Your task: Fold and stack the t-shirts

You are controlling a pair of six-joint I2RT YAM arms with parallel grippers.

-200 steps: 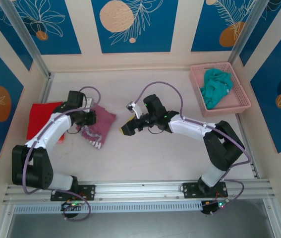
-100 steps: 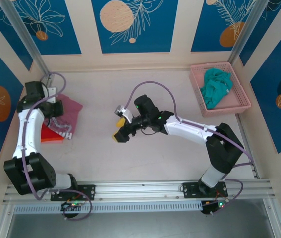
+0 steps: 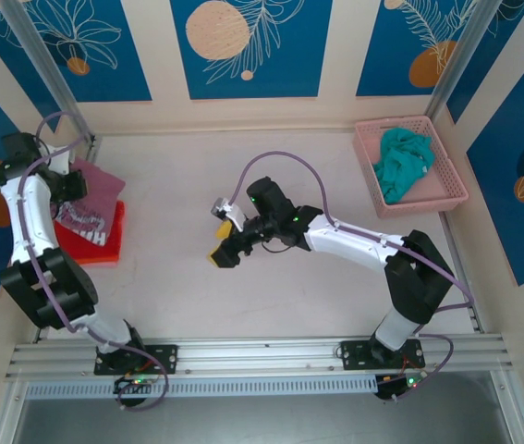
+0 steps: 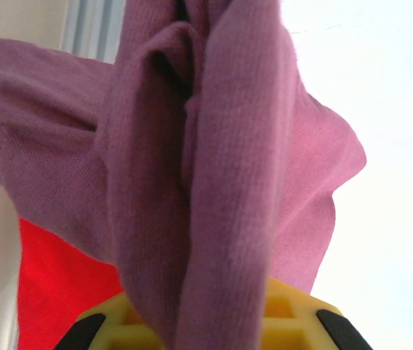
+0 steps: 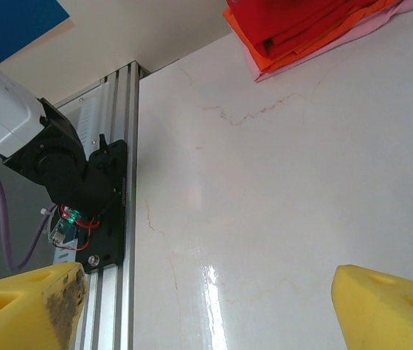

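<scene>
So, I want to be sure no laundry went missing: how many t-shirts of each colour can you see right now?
mauve-pink t-shirt: 1
red t-shirt: 1
orange t-shirt: 1
light pink t-shirt: 1
teal t-shirt: 1
Total: 5

White arm links (image 3: 354,239), black joints (image 3: 414,277), purple cables (image 5: 5,233), yellow gripper pads (image 5: 388,306), black bases (image 3: 386,351)
</scene>
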